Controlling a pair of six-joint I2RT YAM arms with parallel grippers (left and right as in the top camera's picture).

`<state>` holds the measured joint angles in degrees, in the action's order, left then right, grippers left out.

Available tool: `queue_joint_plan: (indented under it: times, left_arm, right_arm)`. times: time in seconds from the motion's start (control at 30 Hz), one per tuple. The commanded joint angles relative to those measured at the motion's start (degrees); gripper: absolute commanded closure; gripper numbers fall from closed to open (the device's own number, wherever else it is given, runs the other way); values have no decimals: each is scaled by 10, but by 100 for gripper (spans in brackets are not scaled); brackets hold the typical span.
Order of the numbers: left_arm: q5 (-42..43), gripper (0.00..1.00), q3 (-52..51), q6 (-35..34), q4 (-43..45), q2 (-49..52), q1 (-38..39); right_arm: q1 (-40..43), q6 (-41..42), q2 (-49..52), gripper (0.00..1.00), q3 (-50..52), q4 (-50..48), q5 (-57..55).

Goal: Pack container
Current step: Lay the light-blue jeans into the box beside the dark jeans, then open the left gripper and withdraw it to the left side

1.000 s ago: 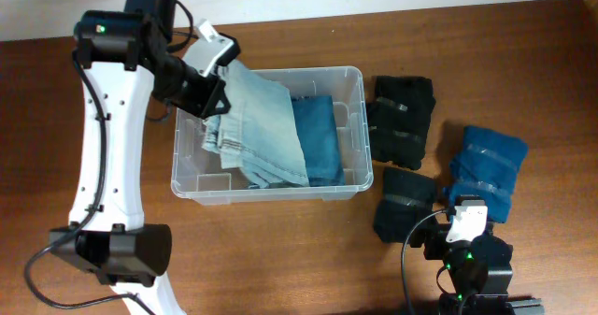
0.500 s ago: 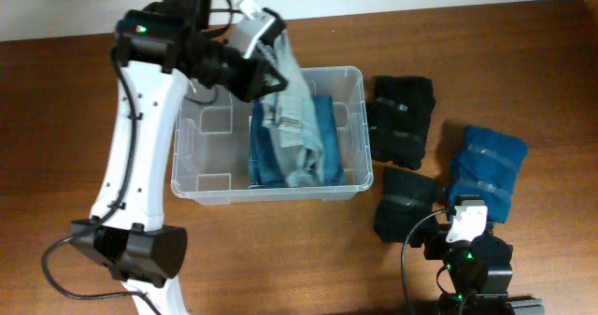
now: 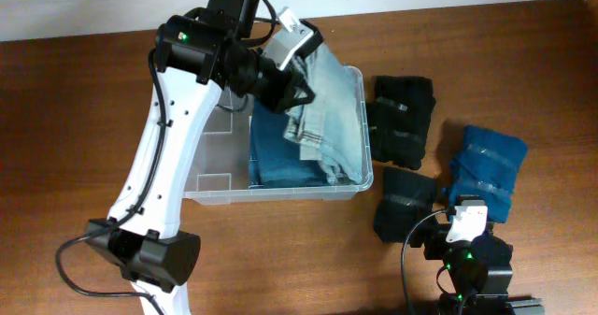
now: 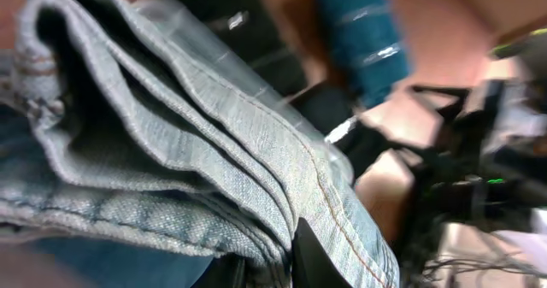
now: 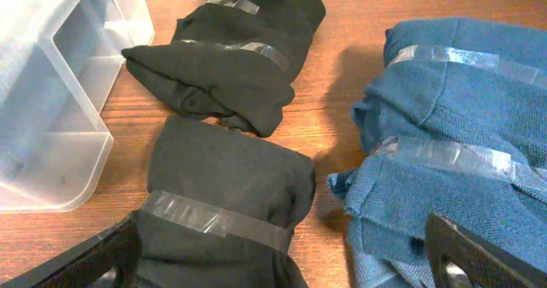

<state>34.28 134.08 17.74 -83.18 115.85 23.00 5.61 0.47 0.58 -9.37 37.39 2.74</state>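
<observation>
The container (image 3: 280, 193) is a clear plastic bin in the middle of the table, with folded darker blue jeans (image 3: 280, 156) lying in its right half. My left gripper (image 3: 297, 67) is shut on folded light blue jeans (image 3: 327, 105) and holds them over the bin's right side, hanging down. In the left wrist view the light denim (image 4: 171, 134) fills much of the frame and is pinched between the fingers (image 4: 278, 258). My right gripper (image 5: 278, 254) is open and empty, low over the taped black bundle (image 5: 226, 211) near the table's front.
Right of the bin lie two taped black bundles (image 3: 400, 117) (image 3: 404, 205) and a taped blue bundle (image 3: 488, 165). In the right wrist view the bin's corner (image 5: 51, 91) is at left, the far black bundle (image 5: 231, 57) and the blue bundle (image 5: 461, 143) ahead.
My left arm has swung right with the light blue jeans, from the bin's left side to over its right side. The right arm has not moved.
</observation>
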Motion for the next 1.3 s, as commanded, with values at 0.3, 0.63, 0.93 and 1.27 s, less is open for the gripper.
queue_joint_plan:
  times: [0.3,0.63,0.93,1.27]
  left_arm:
    - [-288,98,9,-33,-80,12,-36]
    - [-384,51,13,-114,-108,10,-107]
    - [-173,51,13,-87,-58,9,-90]
    - [-258,58,11,-147,-21,8,-43]
  right_arm:
    - [4,4,-4,1,3,0,5]
    - [4,4,-4,2,3,0,5]
    - [4,4,-4,2,3,1,5]
    - [4,4,-4,1,3,0,5]
